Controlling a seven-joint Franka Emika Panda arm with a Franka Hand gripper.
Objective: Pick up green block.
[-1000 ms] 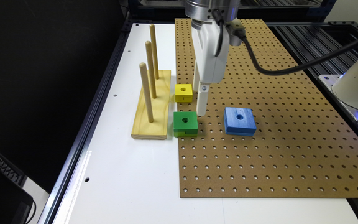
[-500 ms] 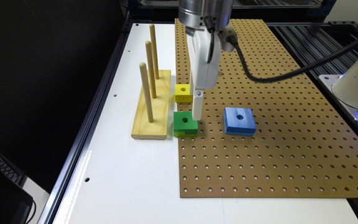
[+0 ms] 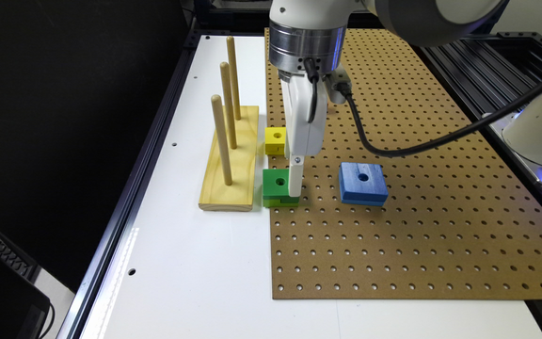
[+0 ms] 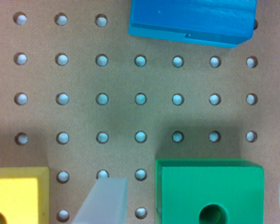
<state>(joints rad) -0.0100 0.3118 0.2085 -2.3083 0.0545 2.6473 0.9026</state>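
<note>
The green block (image 3: 278,186) lies at the pegboard's edge on the exterior view's left, square with a round centre hole and a lighter lower layer. My gripper (image 3: 294,184) hangs straight down over it, its white part reaching the block's side nearest the blue block. In the wrist view the green block (image 4: 210,186) sits between two pale fingers (image 4: 105,200), with a gap on each side of it. The gripper (image 4: 196,198) is open and holds nothing.
A yellow block (image 3: 275,140) lies just behind the green one, and a larger blue block (image 3: 362,182) lies to the exterior view's right. A wooden base with three upright pegs (image 3: 228,160) stands close on the left. The brown pegboard (image 3: 393,245) lies on a white table (image 3: 181,282).
The gripper has moved toward the exterior view's left and come down, from beside the green block to over it. The blocks have not moved.
</note>
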